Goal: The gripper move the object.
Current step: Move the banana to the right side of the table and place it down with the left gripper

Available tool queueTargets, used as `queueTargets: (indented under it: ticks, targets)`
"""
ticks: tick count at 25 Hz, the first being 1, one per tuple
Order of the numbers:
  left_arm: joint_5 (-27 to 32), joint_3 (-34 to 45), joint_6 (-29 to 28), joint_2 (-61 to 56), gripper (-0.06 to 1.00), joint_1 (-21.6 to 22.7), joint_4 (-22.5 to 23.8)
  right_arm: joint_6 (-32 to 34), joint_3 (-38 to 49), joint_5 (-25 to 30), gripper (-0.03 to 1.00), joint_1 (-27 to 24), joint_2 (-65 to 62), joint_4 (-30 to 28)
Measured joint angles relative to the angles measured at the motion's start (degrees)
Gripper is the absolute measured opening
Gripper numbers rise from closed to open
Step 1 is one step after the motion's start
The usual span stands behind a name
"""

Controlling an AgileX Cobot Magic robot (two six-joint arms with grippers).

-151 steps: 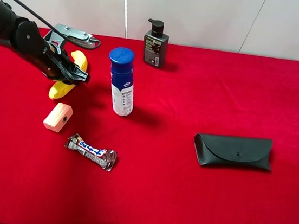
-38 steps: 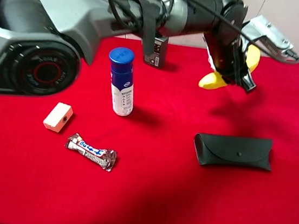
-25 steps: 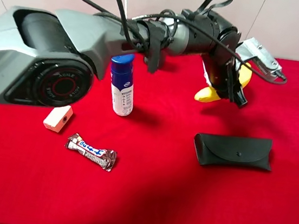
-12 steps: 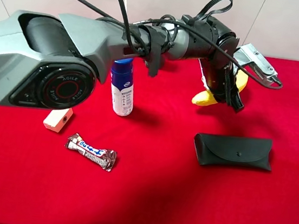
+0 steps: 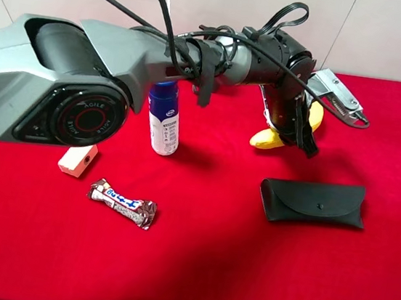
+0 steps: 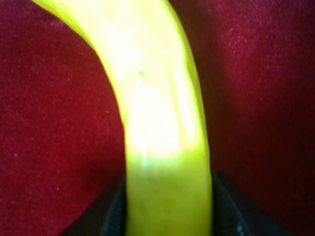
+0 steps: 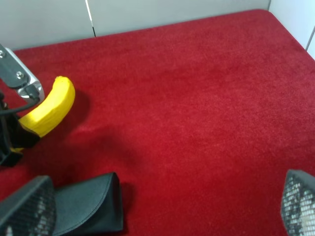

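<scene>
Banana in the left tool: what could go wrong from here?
1. The left tool grips the curved banana across its width, with one end sticking out free; it may swivel or slip.
2. The black case lies close to the banana on the cloth; a set-down drifting that way could land on it.
3. The arm spans above the blue-capped bottle; dropping lower could tip it.

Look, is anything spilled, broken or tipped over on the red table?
Nothing stands out. The white bottle with the blue cap stands upright, the black glasses case lies flat and closed, and the wrapped candy bar looks whole. The curved yellow banana looks unbruised in the left end effector.
</scene>
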Motion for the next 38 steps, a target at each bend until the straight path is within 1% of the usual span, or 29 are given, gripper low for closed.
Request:
queueTargets:
  ticks: [14, 27, 30, 38]
  targets:
    - [1.2, 0.0, 0.0, 0.0, 0.36, 0.0, -0.3, 0.0, 0.0, 0.0, 0.69, 0.0, 0.0, 0.0]
    - [1.0, 0.0, 0.0, 0.0, 0.36, 0.0, -0.8, 0.0, 0.0, 0.0, 0.69, 0.0, 0.0, 0.0]
    - [0.9, 0.0, 0.1, 0.0, 0.41, 0.0, -1.2, 0.0, 0.0, 0.0, 0.69, 0.0, 0.0, 0.0]
    - [0.7, 0.0, 0.1, 0.0, 0.71, 0.0, -1.2, 0.0, 0.0, 0.0, 0.69, 0.0, 0.0, 0.0]
